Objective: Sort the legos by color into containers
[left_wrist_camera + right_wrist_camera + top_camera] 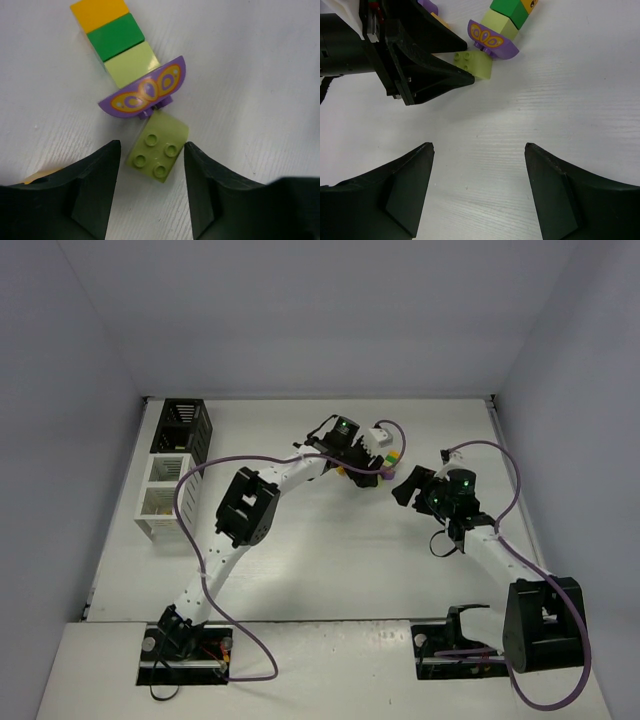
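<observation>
table (330,570): white, walled on three sides, both arm bases bolted at its near edge. left arm (245,510): reaches out toward the far middle of the table. right arm (540,615): bent inward, wrist aimed at the same area. containers (168,469): four square bins in a row at the left edge, two black bins (180,427) farthest back and two white ones nearer; well apart from the legos (392,458), which lie in a cluster at the far middle beside the left wrist. left gripper (151,150): jaws partly open, lowered to the table, one finger on either side of a light green four-stud brick (157,147); the gaps are very narrow and contact cannot be confirmed; brick rests on the table, not lifted. right gripper (478,147): jaws moderately wide, holding nothing, only bare table between them, short of the cluster. purple half-round piece (145,92): orange butterfly print, touching the far edge of the four-stud brick. beyond it, a row of three blocks touching end to end: light green block (132,67), dark green block (116,37), yellow-orange block (98,10). a pale yellow piece (37,175) shows partly behind one left finger.
</observation>
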